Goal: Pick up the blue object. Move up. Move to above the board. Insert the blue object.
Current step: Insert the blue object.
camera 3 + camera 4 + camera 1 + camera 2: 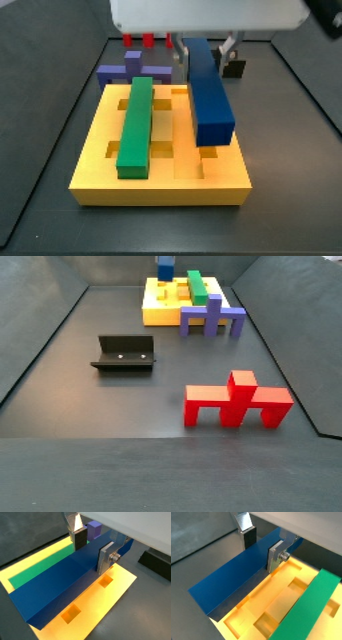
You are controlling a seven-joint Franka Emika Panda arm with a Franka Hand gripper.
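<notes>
Our gripper clenches the blue bar just above the board, beside the green bar. If misaligned with its groove, we risk jamming on an edge.

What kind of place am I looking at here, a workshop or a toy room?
Most likely a robot test bench in a lab. A dark, walled floor holds only blocky puzzle pieces: a yellow board with a green bar in it, a red piece, a purple piece, and a bolted-down fixture. The robot's hand grips the blue object above the board.
</notes>
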